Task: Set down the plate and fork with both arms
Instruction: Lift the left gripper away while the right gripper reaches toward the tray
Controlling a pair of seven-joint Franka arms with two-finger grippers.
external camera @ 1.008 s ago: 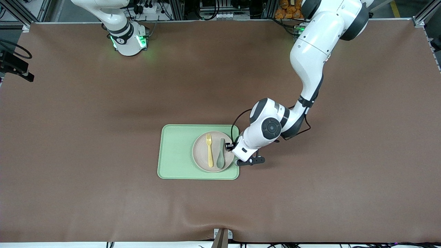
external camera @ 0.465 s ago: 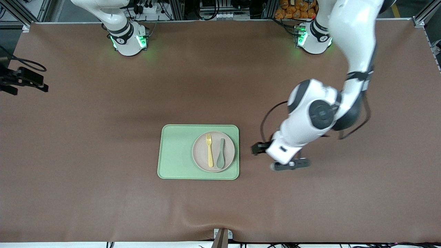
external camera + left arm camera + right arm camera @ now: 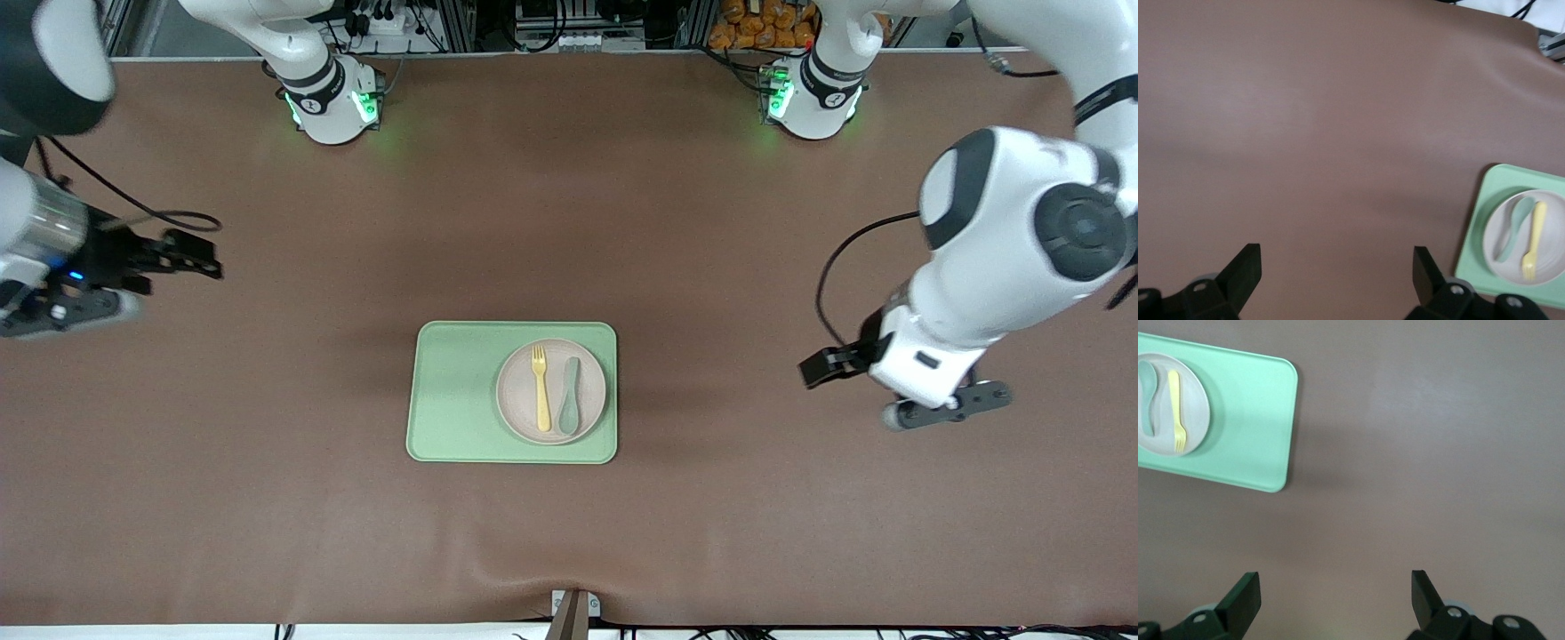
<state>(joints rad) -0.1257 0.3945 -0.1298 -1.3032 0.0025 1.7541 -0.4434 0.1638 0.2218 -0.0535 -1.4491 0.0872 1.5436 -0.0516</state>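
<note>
1. Since a second ago the left arm has pulled off the plate's rim and swung toward its own end of the table; the right arm has come into view at the other end. Plate, fork, spoon and tray have not shifted.
2. Right gripper (image 3: 173,258) hangs over bare table near the right arm's end edge, well apart from the tray. Its wrist view shows both fingers spread wide, nothing between them.
3. Tray (image 3: 453,391) lies mid-table, a little nearer the front camera's edge than the bases' edge.
4. Plate (image 3: 524,413) sits in the tray, on the half toward the left arm's end.
5. Fork (image 3: 540,388) lies flat on the plate, tines pointing toward the bases' edge; spoon (image 3: 569,396) lies just beside it, toward the left arm's end.
6. Left gripper (image 3: 822,366) hangs over bare table between the tray and the left arm's end edge, well apart from the tray. Jaws spread wide, empty.
7. Handling, judged: plate looks stiff, light, smooth; take it by the rim, where the lip gives the fingers something to pinch. The cutlery may slide if the plate tilts.
8. Fork looks thin, light plastic, lying flat, so hard to get under; pinch across the handle's middle, clear of the spoon.
</note>
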